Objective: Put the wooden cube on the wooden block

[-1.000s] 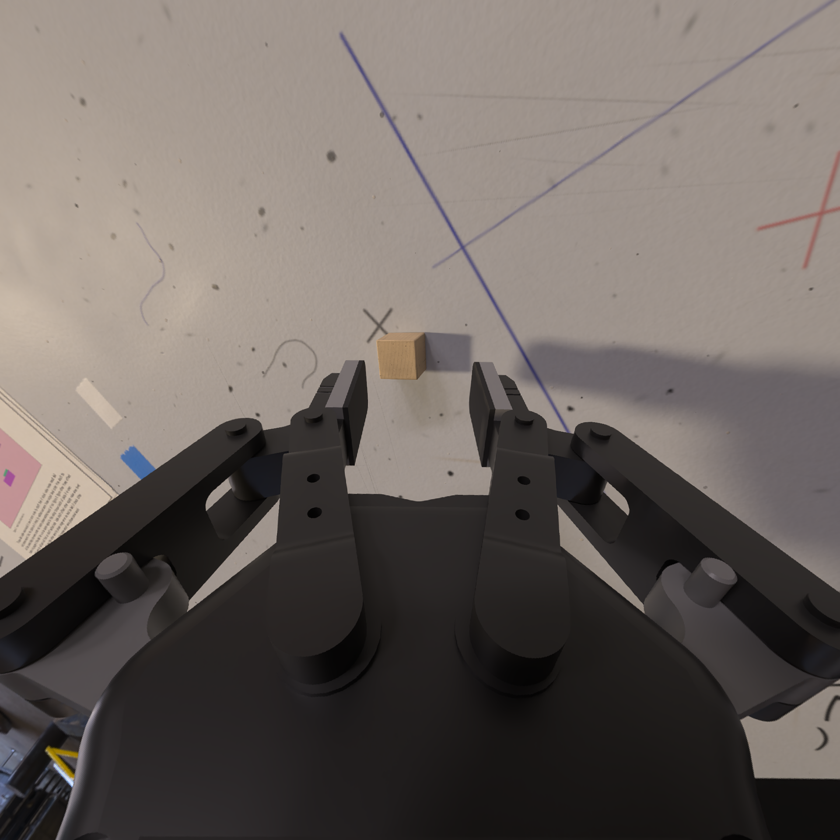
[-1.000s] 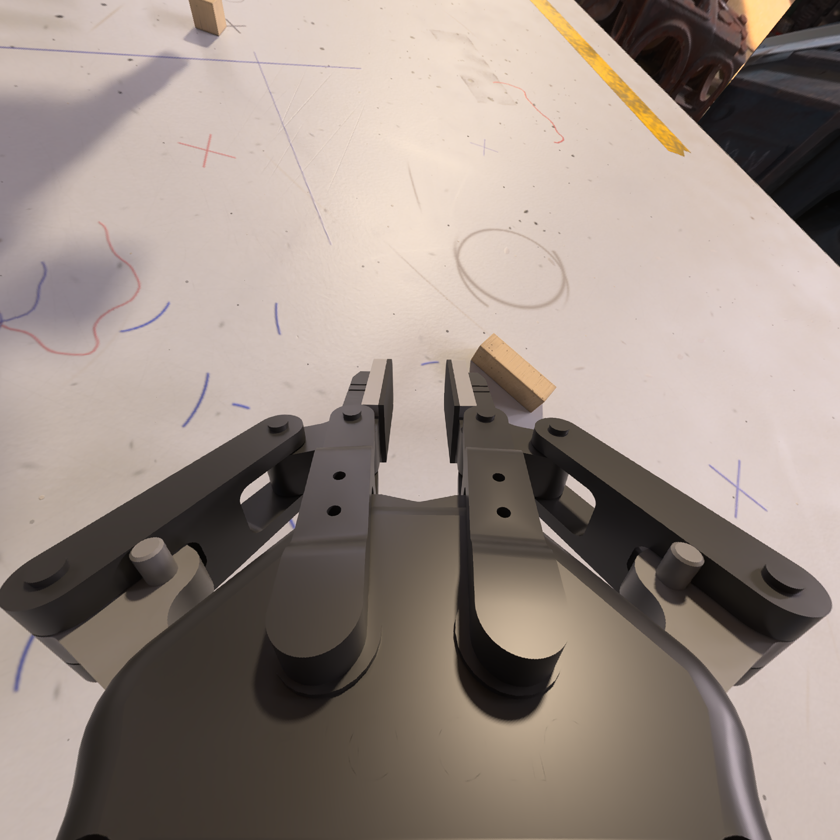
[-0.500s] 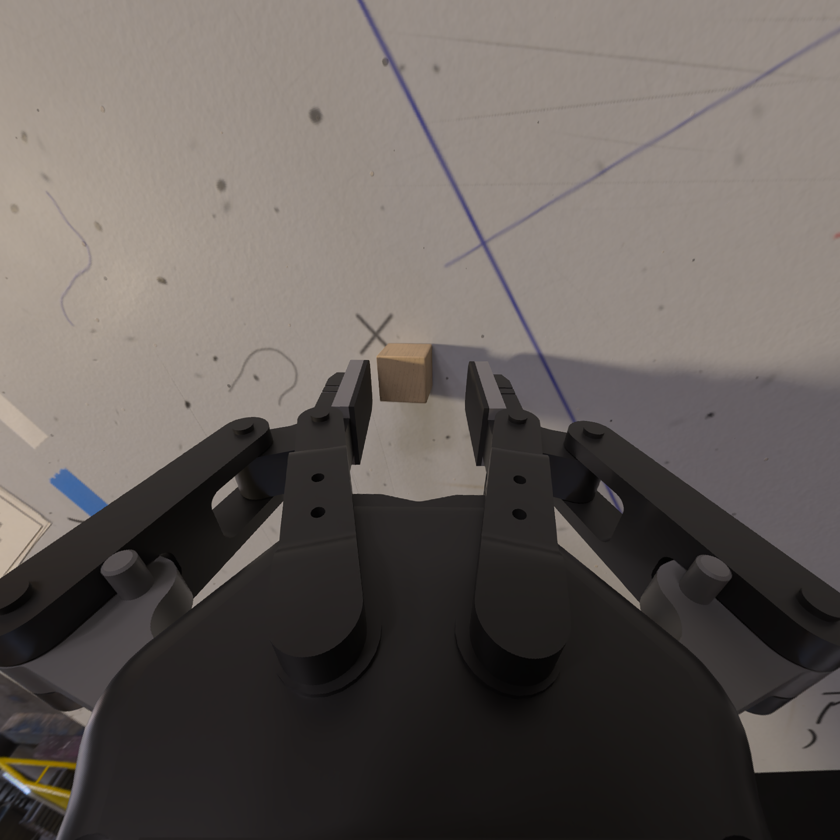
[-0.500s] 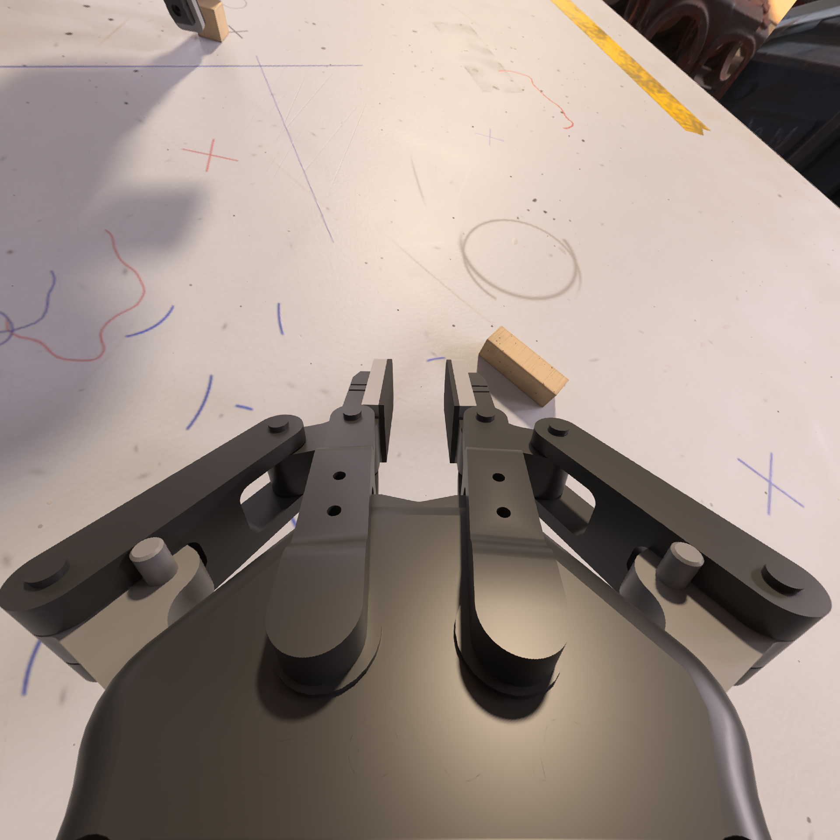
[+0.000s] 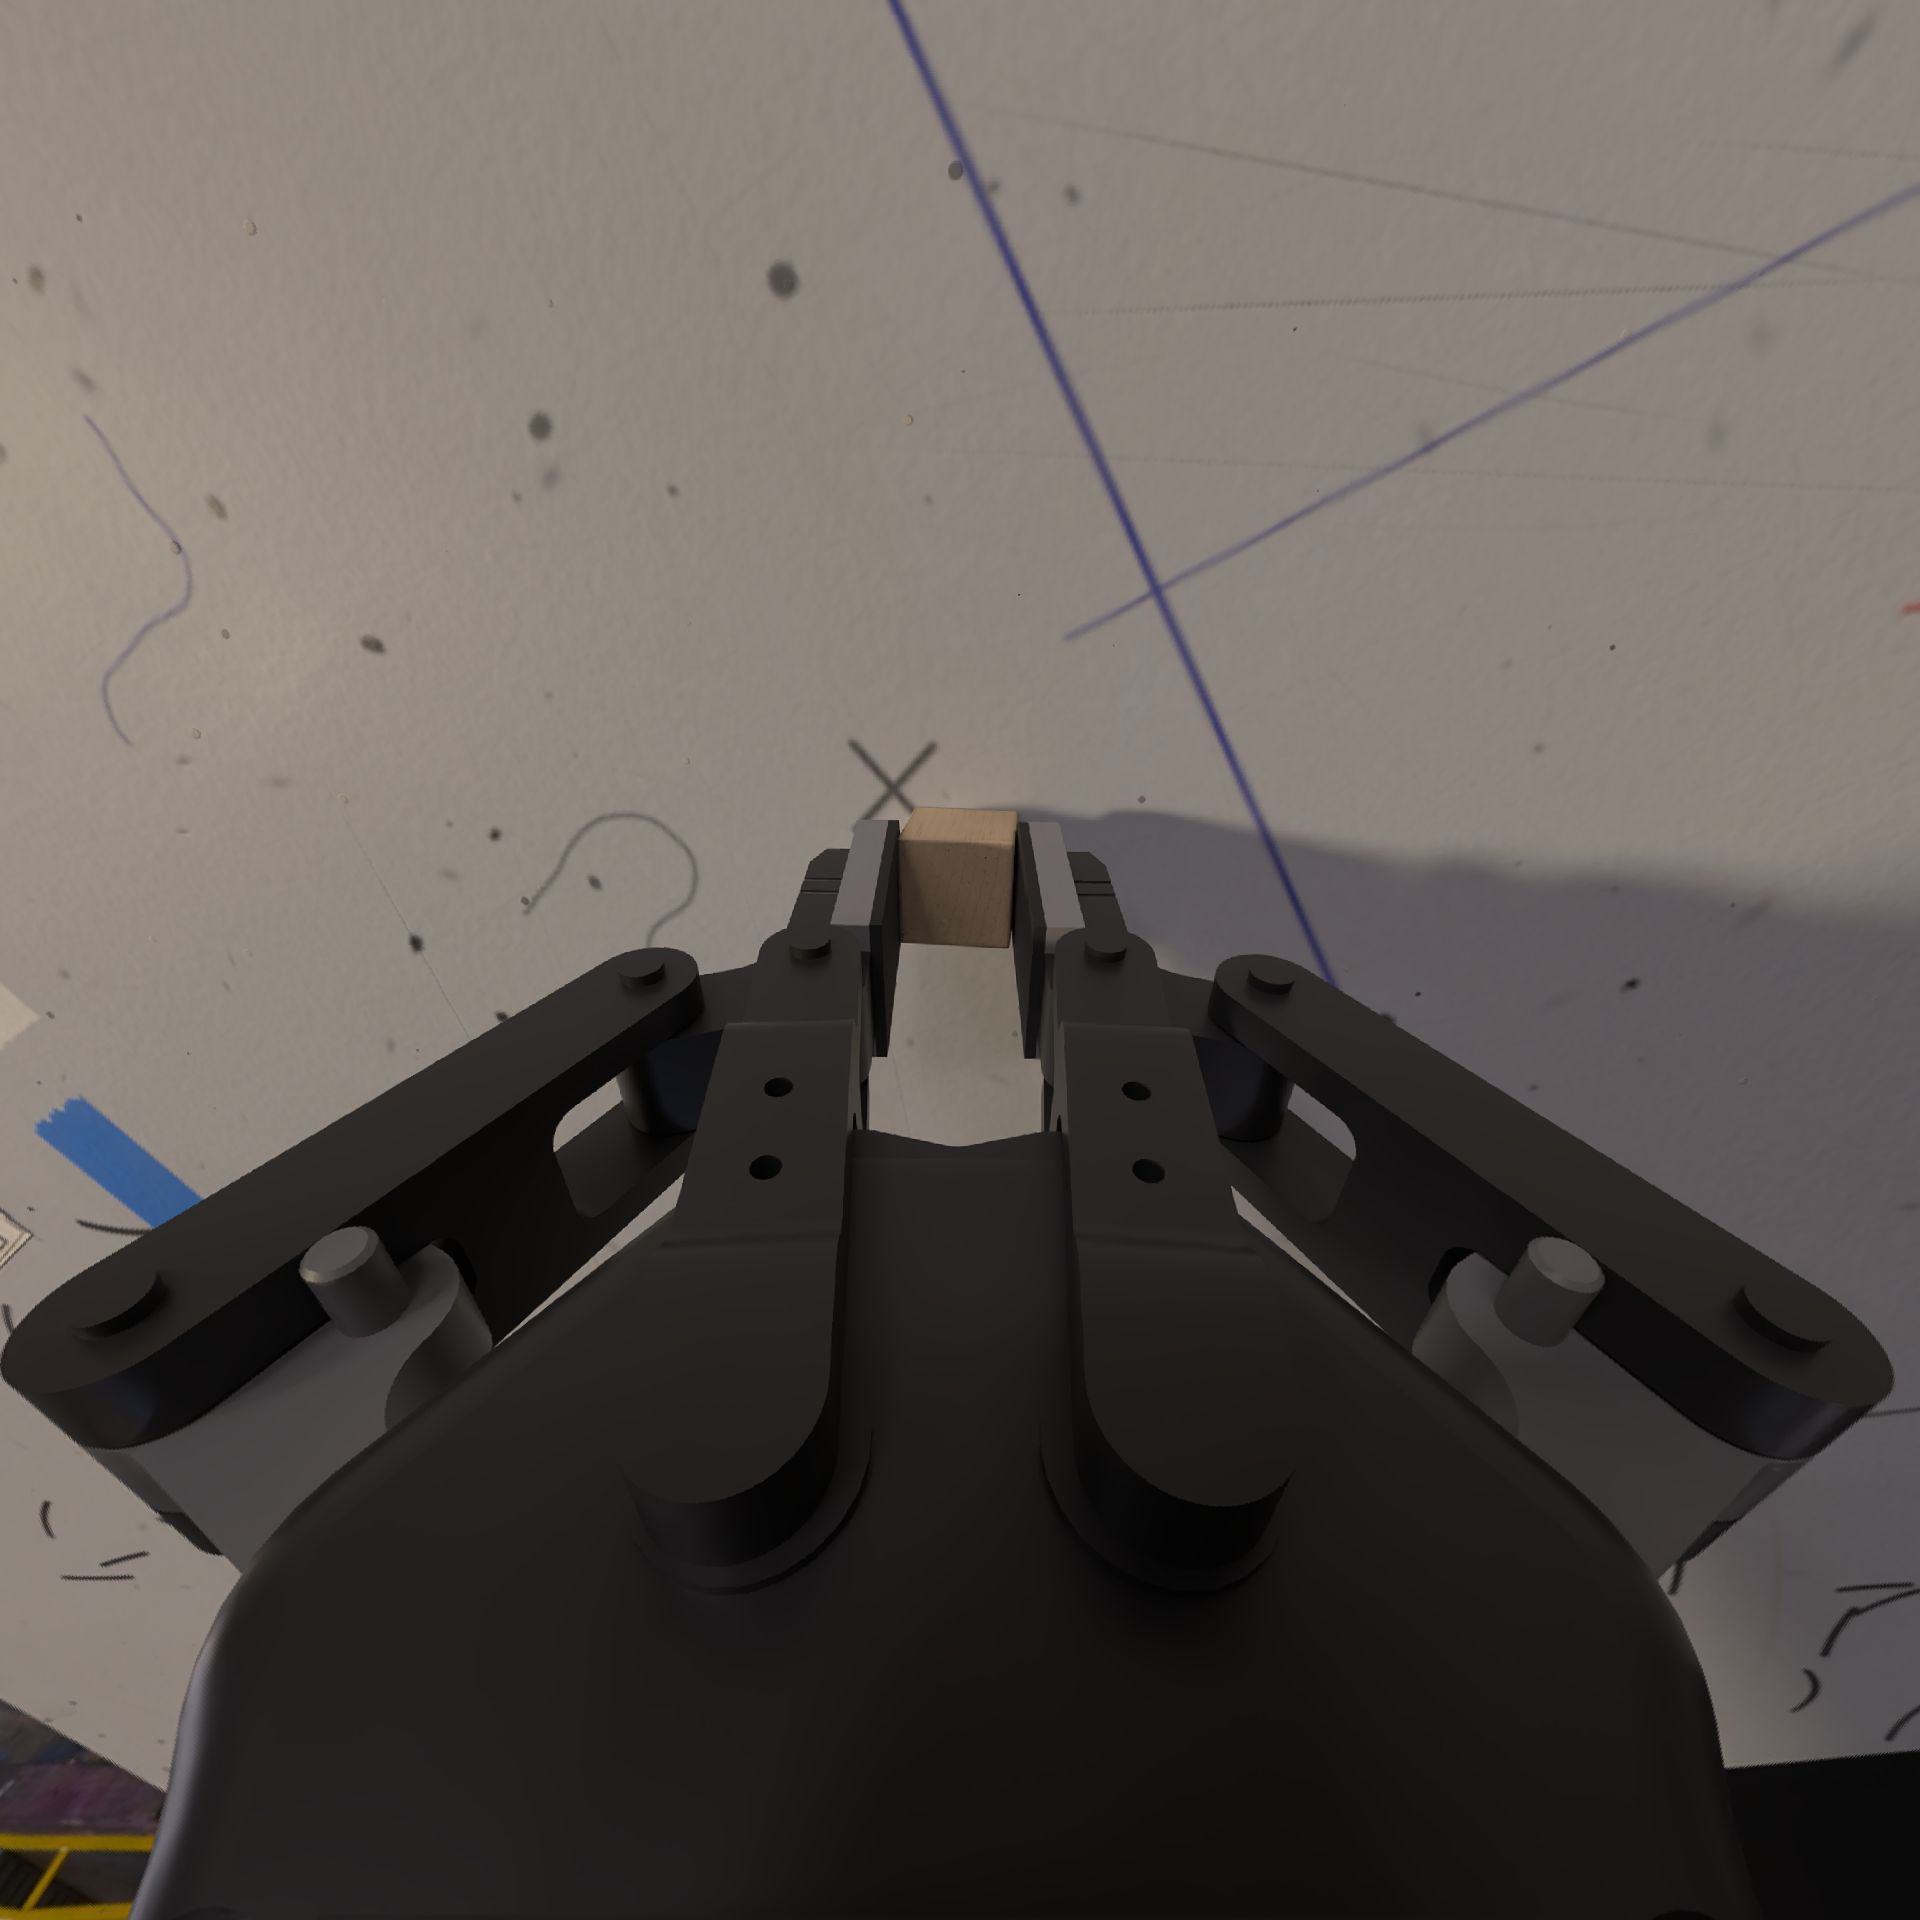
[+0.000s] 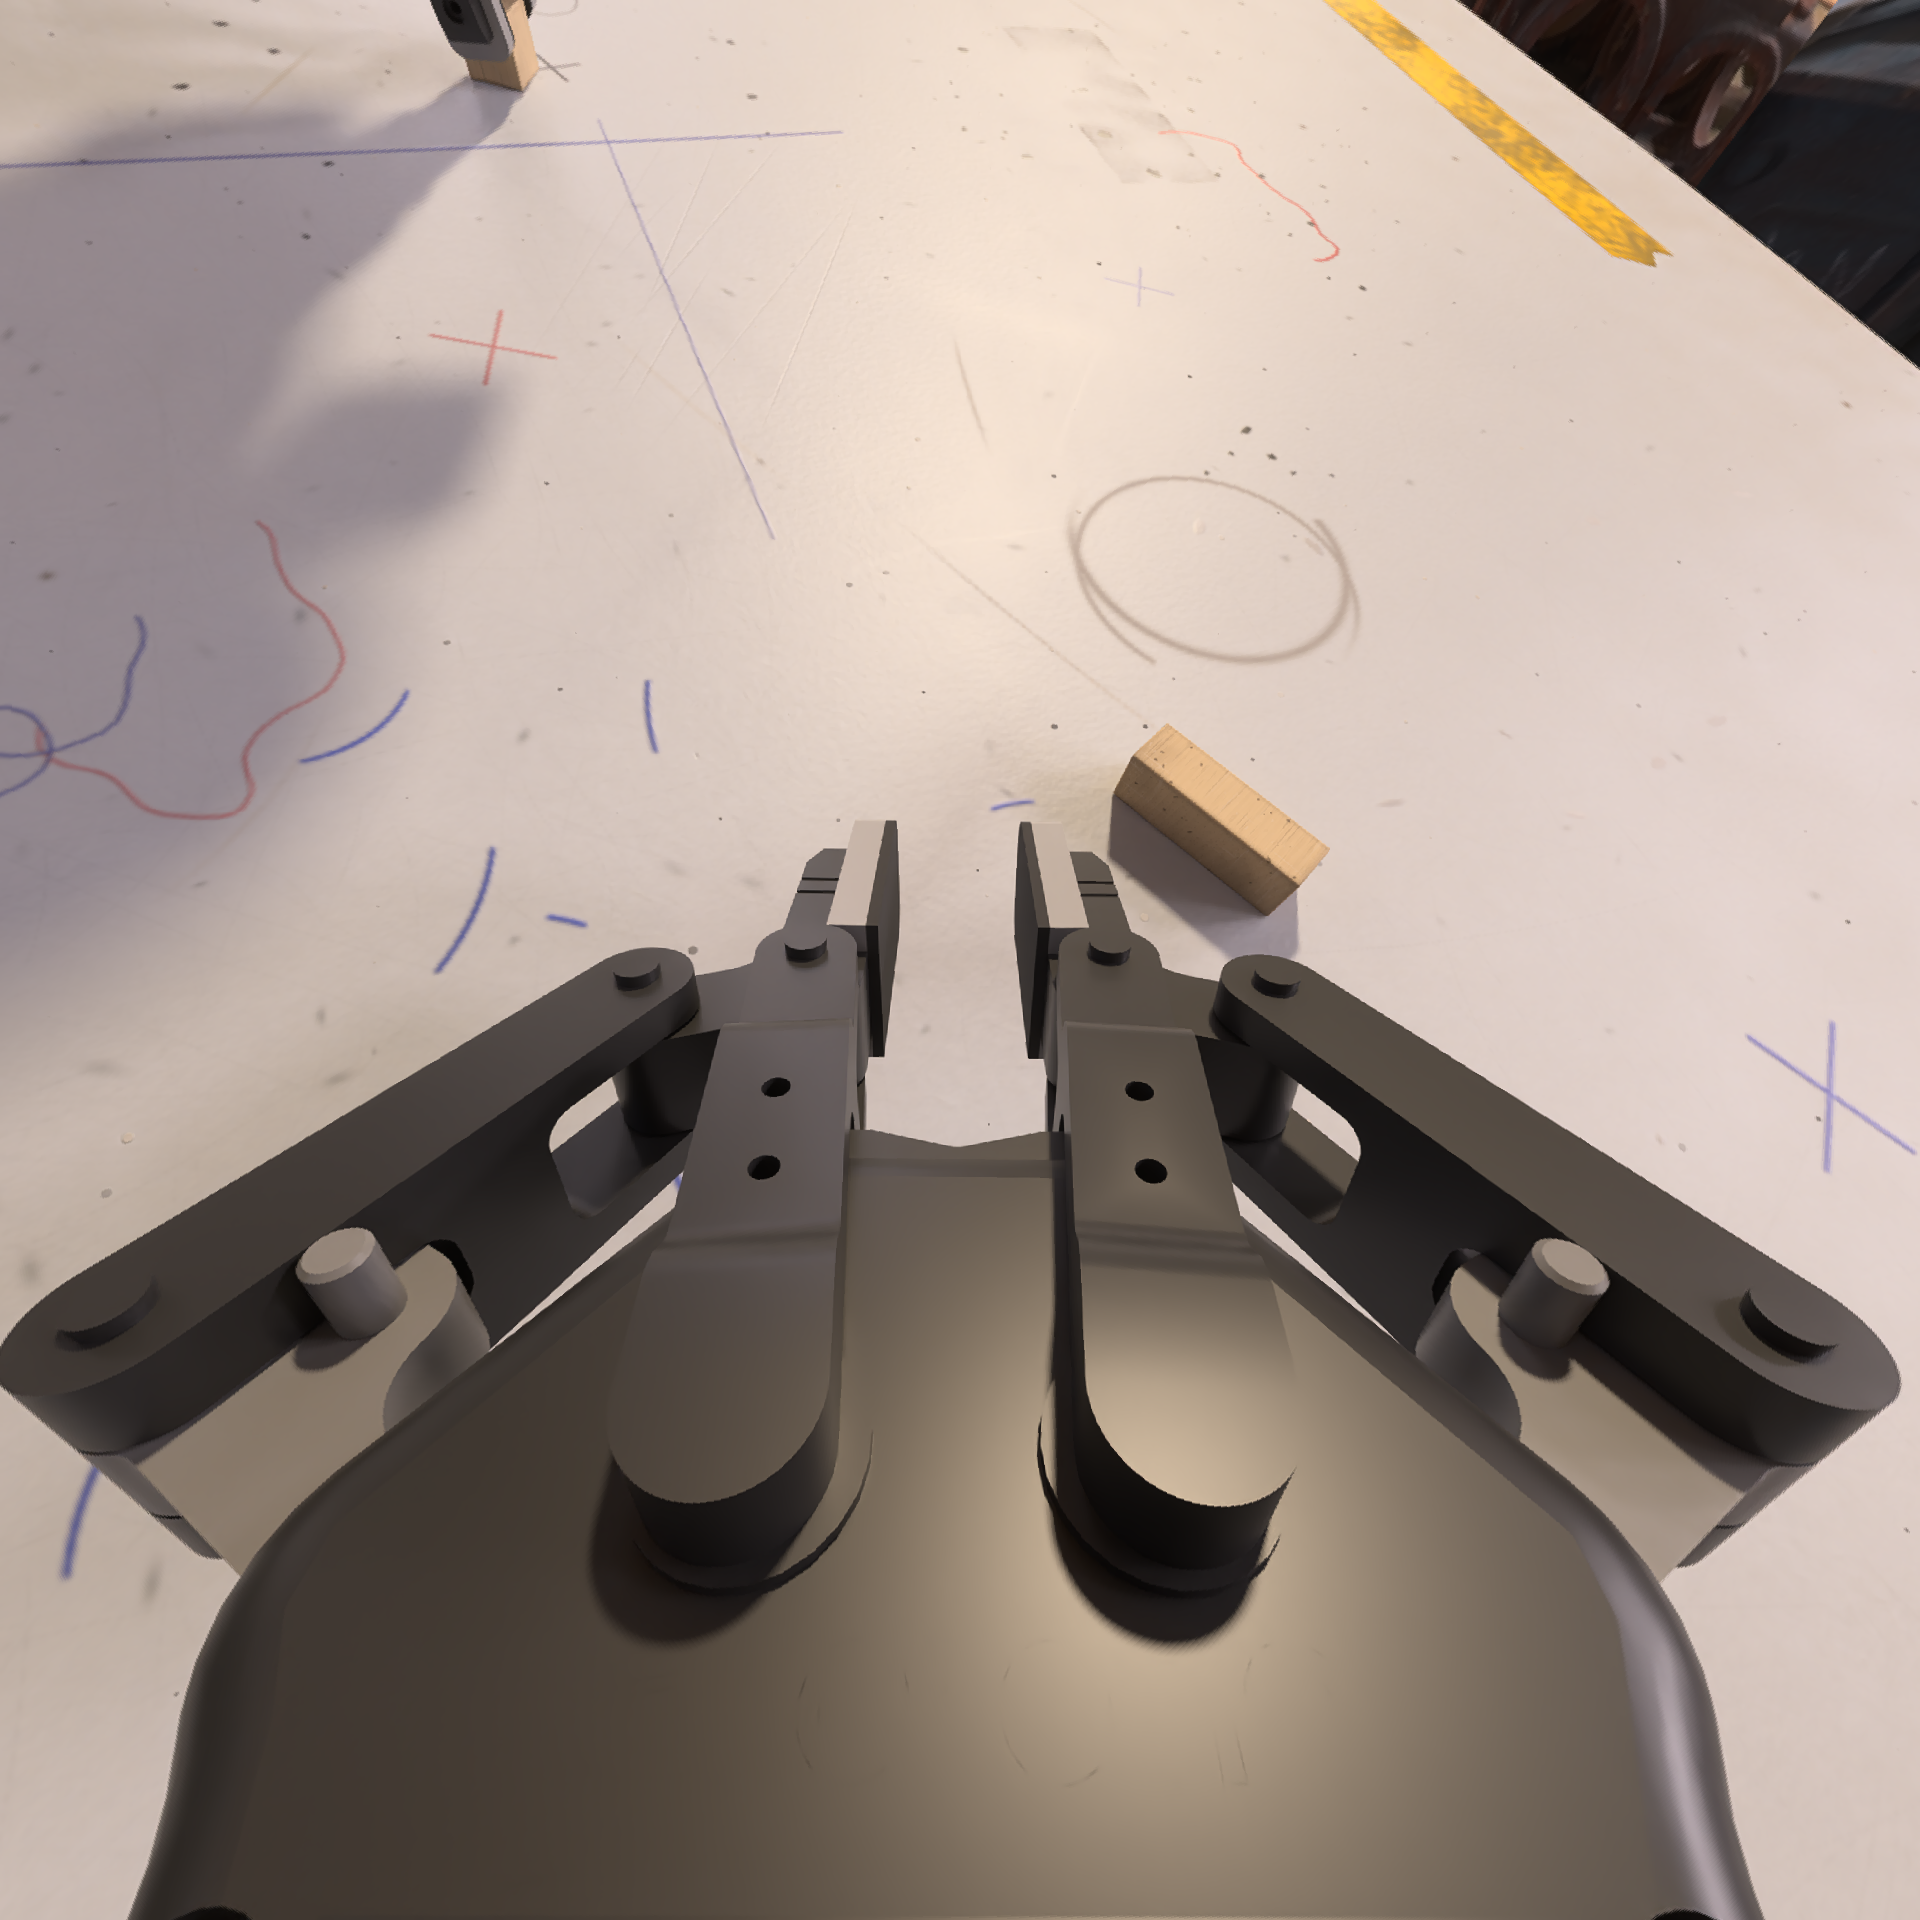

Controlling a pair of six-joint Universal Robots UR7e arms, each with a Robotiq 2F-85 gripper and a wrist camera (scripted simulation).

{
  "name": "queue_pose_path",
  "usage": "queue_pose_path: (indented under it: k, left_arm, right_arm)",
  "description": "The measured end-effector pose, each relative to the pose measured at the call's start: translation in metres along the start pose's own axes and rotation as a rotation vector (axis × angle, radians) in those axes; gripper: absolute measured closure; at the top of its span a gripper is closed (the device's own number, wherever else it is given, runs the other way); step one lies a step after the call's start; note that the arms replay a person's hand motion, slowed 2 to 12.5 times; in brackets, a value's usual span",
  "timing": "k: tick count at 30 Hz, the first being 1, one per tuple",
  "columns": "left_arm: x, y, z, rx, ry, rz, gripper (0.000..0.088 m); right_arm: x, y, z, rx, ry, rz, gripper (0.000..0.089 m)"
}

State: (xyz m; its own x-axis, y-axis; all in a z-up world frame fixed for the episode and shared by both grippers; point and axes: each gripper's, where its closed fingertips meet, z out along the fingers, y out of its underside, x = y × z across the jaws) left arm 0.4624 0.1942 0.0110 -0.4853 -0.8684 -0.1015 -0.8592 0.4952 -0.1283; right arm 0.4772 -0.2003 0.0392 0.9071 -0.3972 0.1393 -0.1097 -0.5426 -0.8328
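The small wooden cube (image 5: 955, 881) rests on the white table, next to a black X mark. My left gripper (image 5: 956, 868) is down around it, both pads pressed on its sides, shut on it. The right wrist view shows the cube (image 6: 511, 69) far off at the top left, with the left gripper's fingers (image 6: 465, 23) on it. The oblong wooden block (image 6: 1221, 821) lies flat on the table, just right of and ahead of my right gripper (image 6: 958, 873). The right gripper is open, empty and apart from the block.
The white table (image 6: 935, 416) bears pen lines, crosses and a drawn circle (image 6: 1210, 569). A yellow tape strip (image 6: 1496, 135) runs along its far right edge, with dark clutter beyond. A blue tape piece (image 5: 114, 1158) lies left of my left gripper.
My left gripper has moved forward and down over the cube and shut on it. The right gripper has shifted slightly, so the block shows farther right of its fingers.
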Motion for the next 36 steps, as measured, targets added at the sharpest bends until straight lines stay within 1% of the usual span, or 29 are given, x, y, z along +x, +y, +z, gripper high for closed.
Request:
queue_pose_path:
  k: [6, 15, 21, 36]
  left_arm:
    - [0.0, 0.0, 0.0, 0.011, 0.014, 0.004, 0.0687]
    - [-0.001, 0.001, 0.0, 0.024, 0.009, 0.028, 0.0687]
    - [-0.002, 0.0, -0.002, 0.048, 0.005, 0.039, 0.0687]
    - [-0.009, -0.005, -0.023, 0.121, -0.027, 0.045, 0.0687]
  right_arm:
    - [0.001, 0.0, 0.0, 0.004, -0.006, 0.014, 0.0689]
    - [0.001, 0.0, 0.0, 0.008, -0.014, 0.028, 0.0693]
    - [0.001, 0.0, 0.001, 0.004, -0.016, 0.026, 0.0693]
    - [0.0, 0.002, 0.003, -0.01, -0.024, 0.015, 0.07]
